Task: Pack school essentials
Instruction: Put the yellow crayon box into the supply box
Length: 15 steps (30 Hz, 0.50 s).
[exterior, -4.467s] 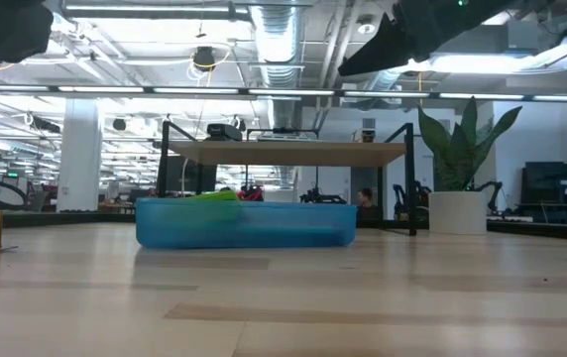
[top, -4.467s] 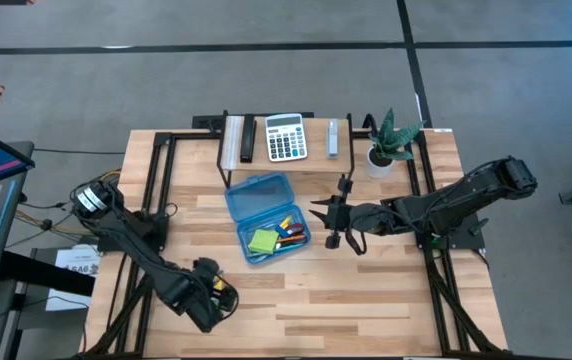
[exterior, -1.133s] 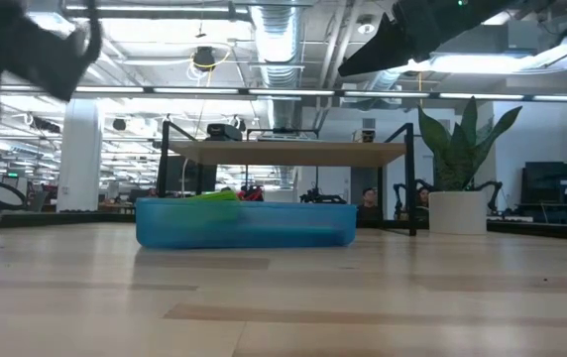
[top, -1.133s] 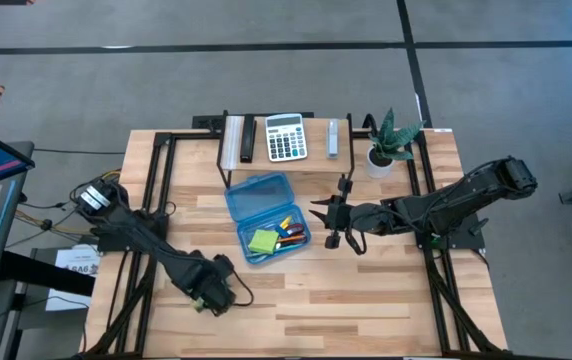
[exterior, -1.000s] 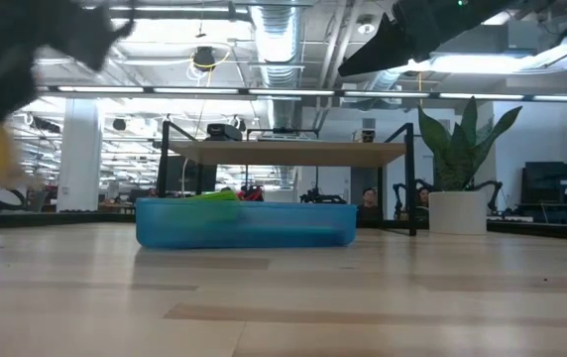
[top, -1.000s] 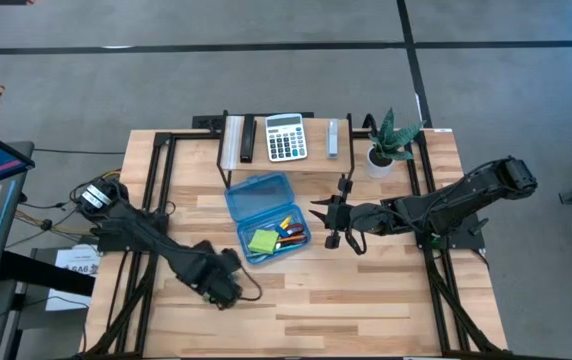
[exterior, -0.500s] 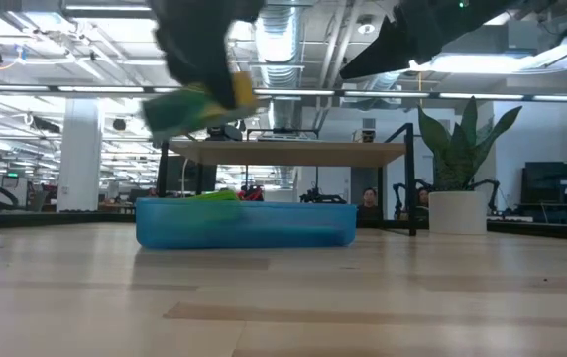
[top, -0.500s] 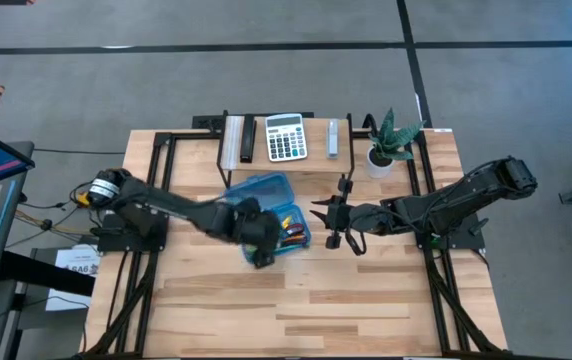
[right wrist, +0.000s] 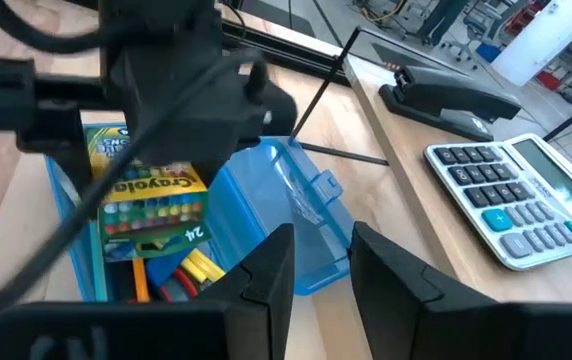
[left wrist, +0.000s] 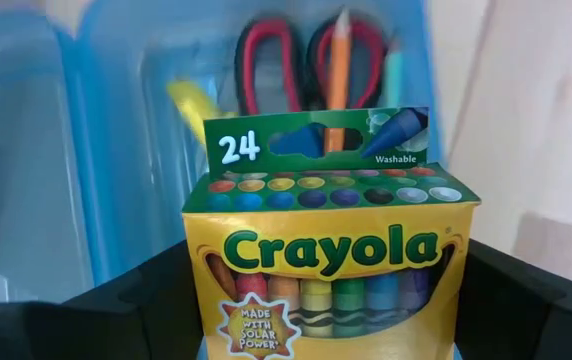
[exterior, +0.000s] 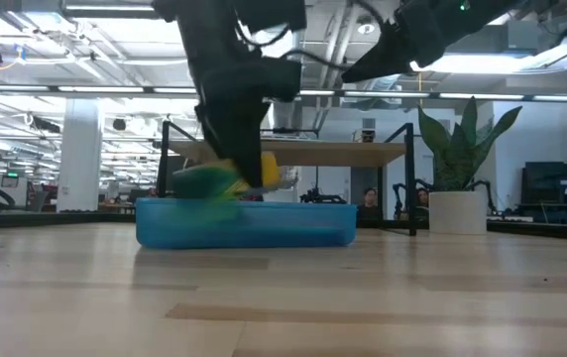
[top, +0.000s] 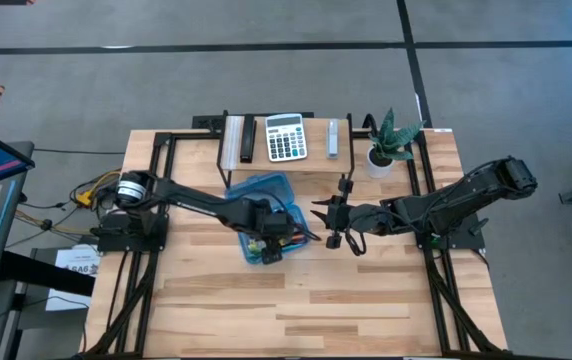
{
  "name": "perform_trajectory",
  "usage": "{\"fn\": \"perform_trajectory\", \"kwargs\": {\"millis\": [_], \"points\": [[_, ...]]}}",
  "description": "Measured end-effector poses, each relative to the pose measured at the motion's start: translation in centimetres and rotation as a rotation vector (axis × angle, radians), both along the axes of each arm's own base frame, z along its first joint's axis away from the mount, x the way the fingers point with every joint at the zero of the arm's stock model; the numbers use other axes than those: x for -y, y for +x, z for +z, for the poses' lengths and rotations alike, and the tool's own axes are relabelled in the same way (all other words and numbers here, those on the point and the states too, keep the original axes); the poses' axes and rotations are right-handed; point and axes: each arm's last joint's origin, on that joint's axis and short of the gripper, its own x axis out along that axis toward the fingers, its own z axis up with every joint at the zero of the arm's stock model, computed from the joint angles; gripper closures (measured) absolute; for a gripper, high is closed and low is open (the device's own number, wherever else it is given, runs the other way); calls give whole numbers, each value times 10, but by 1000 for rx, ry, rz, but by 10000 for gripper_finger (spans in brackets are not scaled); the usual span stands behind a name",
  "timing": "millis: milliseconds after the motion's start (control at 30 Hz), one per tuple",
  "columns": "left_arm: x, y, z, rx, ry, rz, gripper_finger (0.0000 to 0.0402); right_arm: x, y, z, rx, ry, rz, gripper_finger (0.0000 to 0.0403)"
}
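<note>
My left gripper (top: 264,243) is shut on a yellow-green crayon box (left wrist: 326,260) and holds it just above the tray of the open translucent blue case (top: 258,196). In the tray lie red-handled scissors (left wrist: 266,60), an orange pencil (left wrist: 338,70), a teal pen (left wrist: 394,70) and a yellow piece (left wrist: 191,100). In the low view the box (exterior: 229,178) hangs at the rim of the case (exterior: 244,226). Right of the case, my right gripper (top: 332,224) hovers open, its fingers (right wrist: 266,270) bare. My left gripper pinches the crayon box by its two narrow sides (left wrist: 194,290) between its two fingers (left wrist: 136,305), low on the box. The fingers slant steeply down from above. The box is lifted clear over the case's tray, its printed front toward the wrist camera and its top closed.
A grey-white calculator (top: 286,137) and a black stapler (right wrist: 446,100) sit on the raised shelf (exterior: 283,151) at the far edge. A potted plant (top: 391,140) stands at the far right. Bare wood lies near the table's front edge.
My left gripper has carried the crayon box from the table's near left toward the right and far side, over the blue case, rolling its wrist on the way. In the last half second it has come down, so the box hangs at the case's rim.
</note>
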Motion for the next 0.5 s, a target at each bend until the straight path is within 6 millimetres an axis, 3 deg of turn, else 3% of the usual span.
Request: {"fn": "perform_trajectory", "kwargs": {"millis": [233, 500], "points": [[0, 1, -8, -35, 8, 24, 66, 0, 0, 0, 6, 2, 0, 283], [0, 2, -4, -31, 10, 25, 21, 0, 0, 1, 8, 2, 0, 283]]}}
